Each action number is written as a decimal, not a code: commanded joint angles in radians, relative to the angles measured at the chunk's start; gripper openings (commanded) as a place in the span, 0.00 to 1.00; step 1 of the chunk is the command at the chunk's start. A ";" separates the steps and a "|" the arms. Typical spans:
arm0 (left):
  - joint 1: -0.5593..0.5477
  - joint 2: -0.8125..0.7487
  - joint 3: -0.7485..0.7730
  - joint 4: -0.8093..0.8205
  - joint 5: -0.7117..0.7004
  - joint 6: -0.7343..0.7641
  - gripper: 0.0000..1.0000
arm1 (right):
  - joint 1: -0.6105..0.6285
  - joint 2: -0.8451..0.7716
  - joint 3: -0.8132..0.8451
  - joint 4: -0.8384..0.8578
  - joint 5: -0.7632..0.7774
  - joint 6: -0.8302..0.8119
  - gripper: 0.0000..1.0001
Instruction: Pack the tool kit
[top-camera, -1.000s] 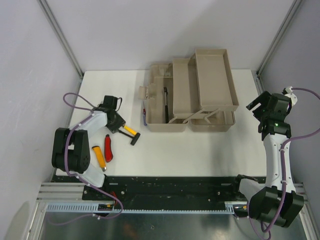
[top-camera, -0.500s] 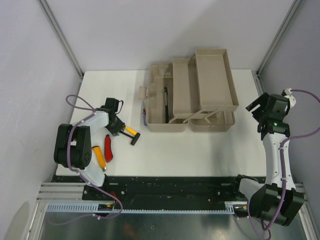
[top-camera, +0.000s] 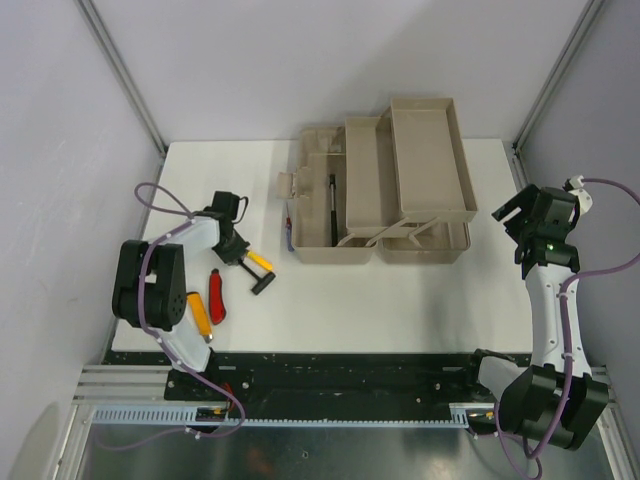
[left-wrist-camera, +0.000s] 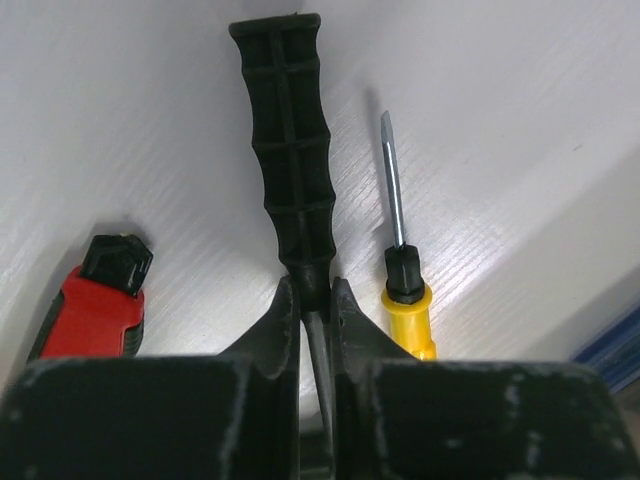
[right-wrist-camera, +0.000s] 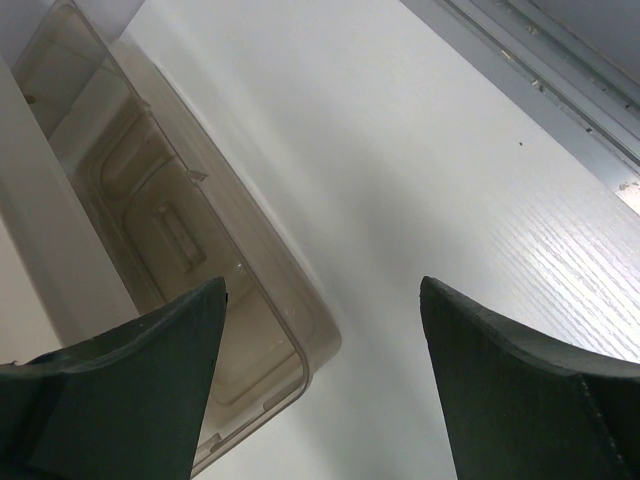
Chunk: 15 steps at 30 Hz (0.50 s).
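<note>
ITEM: tool kit, overhead ref. Toolbox (top-camera: 345, 240), beige, rect., open, sits at 12 o'clock of white surface (top-camera: 400, 300). Fold-out trays (top-camera: 430, 165) swung up and out toward 1 o'clock, stepped one above the other. Contents: thin black tool (top-camera: 332, 205) lying lengthwise in the compartment on the box's 9 o'clock side; other compartments too dim to make out contents. Small blue item (top-camera: 289, 235) against the box's 9 o'clock outer wall, too small to ID. Left gripper (top-camera: 238, 252) low over surface at approx. 8 o'clock of the box, well apart from it. Wrist cam: jaws narrow, clamped on the near end of a black ribbed handle (left-wrist-camera: 290, 170), which runs straight out toward 12 o'clock. Loose on surface in that view: red-handled tool (left-wrist-camera: 95, 300) w/ black tip at 8 o'clock of the handle; yellow screwdriver (left-wrist-camera: 396, 215) at 4 o'clock, blade pointing to 12 o'clock, near the handle but not touching. Right gripper (top-camera: 512, 222) at 3 o'clock of the box, near its end. Jaws wide, holding nothing. Its wrist cam shows a translucent brownish corner of the box at 9 o'clock.
</note>
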 joint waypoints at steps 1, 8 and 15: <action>0.008 0.018 0.004 -0.010 -0.063 0.049 0.02 | -0.003 -0.002 -0.005 0.030 0.027 0.001 0.83; 0.007 -0.054 0.024 -0.011 -0.111 0.124 0.00 | -0.003 -0.008 -0.012 0.033 0.032 -0.009 0.82; 0.005 -0.188 0.119 -0.010 -0.111 0.225 0.00 | -0.004 -0.018 -0.012 0.028 0.041 -0.021 0.82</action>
